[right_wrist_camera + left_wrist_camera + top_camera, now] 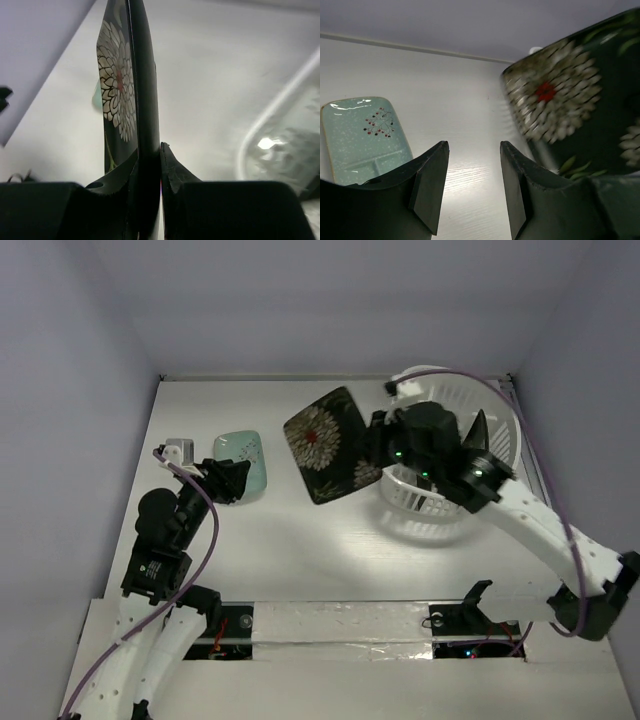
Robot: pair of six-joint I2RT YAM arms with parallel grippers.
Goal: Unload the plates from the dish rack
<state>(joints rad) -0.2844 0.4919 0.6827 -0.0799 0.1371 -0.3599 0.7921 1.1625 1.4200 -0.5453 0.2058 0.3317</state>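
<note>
Right gripper [149, 152] pinches the flowered plate [322, 440] by its rim. It looks stiff, slick and breakable. Left gripper [473, 147] is half-open and empty.

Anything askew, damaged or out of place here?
Nothing damaged or spilled. The dark flowered plate is tilted on edge beside the dish rack, but only because the right hand grips its rim. The mint plate lies flat on the table.

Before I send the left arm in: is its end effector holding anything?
No, the left end effector is open, with only bare table visible between its jaws.
</note>
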